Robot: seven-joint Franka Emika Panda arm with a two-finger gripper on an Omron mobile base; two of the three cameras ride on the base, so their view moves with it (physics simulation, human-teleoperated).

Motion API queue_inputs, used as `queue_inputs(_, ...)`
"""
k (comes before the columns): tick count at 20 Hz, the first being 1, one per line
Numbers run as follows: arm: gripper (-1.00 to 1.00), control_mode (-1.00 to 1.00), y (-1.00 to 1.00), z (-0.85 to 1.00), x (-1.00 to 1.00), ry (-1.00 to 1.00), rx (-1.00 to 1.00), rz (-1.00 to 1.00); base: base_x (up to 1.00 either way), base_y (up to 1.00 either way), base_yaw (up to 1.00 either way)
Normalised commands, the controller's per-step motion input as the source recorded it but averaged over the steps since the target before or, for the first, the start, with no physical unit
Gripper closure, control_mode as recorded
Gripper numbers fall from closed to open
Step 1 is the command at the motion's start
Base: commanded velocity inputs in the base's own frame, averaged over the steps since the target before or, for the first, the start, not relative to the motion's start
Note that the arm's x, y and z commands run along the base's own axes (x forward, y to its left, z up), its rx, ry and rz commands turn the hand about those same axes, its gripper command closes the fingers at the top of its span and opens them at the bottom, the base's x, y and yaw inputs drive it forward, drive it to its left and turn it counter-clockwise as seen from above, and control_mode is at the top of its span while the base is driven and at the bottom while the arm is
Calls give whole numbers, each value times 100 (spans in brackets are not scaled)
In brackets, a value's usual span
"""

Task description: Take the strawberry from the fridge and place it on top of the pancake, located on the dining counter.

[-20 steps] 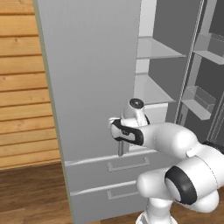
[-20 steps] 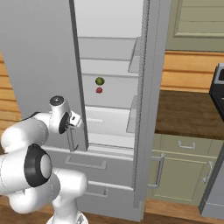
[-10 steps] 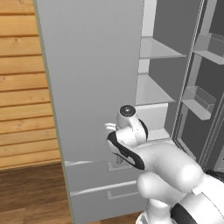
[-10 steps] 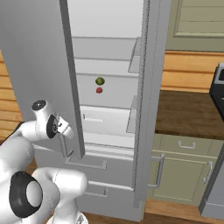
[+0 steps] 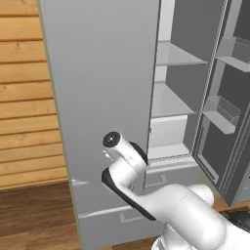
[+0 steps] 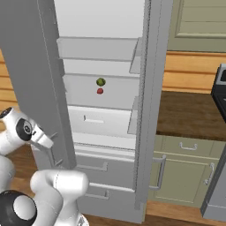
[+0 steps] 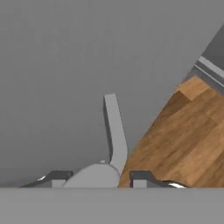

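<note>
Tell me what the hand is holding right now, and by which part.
The hand is shut on the light-grey fridge door's slim vertical bar handle, gripping near its end.

No writing, label, brand, number or sign can be read anywhere in these pictures; the fridge point(image 6: 145, 110) door and shelves are plain grey.

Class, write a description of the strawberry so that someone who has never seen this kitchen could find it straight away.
Start at the tall light-grey fridge, whose doors stand open, and look at the pale shelves inside. On a middle shelf, above a drawer with a small handle, sits the strawberry. It is a tiny red berry, and it lies just below a small round green thing, the only other item there.
</note>
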Motion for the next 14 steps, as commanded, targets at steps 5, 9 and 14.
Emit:
queue_inputs(5,100,-100,46,-19,-36,5,-20,-15,0,0,0)
queue_inputs(9,-100,-100,37,0,-31,3,-9,-16,0,0,0)
queue_inputs(14,-100,-100,48,0,-27,0,-8,-14,0,0,0)
